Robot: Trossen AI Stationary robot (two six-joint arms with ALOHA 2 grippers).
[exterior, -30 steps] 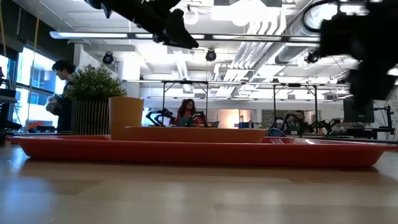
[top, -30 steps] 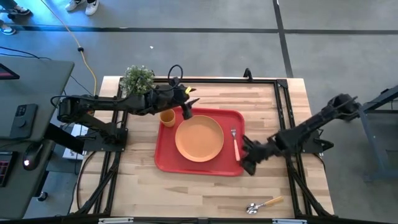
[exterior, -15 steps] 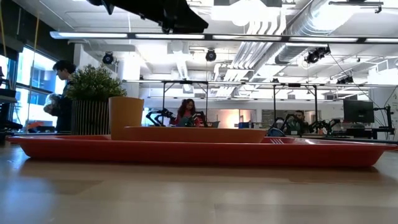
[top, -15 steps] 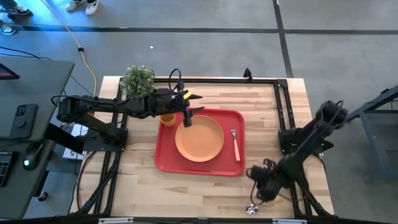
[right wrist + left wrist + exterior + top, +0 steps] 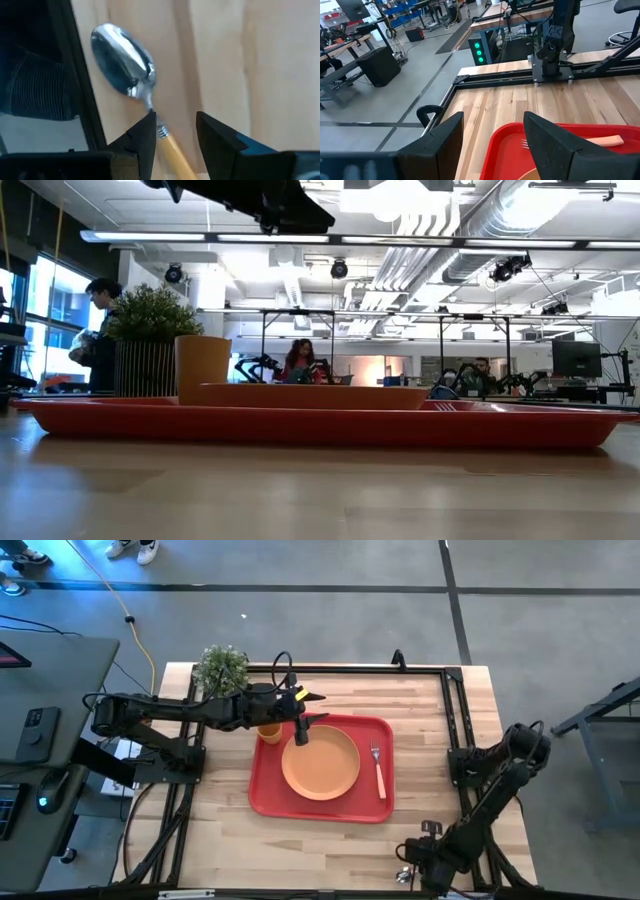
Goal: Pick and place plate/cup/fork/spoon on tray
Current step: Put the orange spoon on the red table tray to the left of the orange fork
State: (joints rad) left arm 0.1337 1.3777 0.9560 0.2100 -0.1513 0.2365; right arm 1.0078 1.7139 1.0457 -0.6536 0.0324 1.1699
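Well off the tray (image 5: 262, 802), your right gripper (image 5: 175, 131) gapes empty over the spoon (image 5: 131, 80): light, stiff, slippery—pinch the orange handle.

Open table (image 5: 430, 720) — right of tray (image 5: 265, 798)

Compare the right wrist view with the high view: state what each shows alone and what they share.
Only the right wrist view shows the spoon's shiny bowl close up, and the right pincer open, its fingers either side of the handle's neck. Only the high view shows the red tray holding the plate, cup and fork, with the left pincer above the tray's far edge. Both share the wooden table and the spoon near its front edge.
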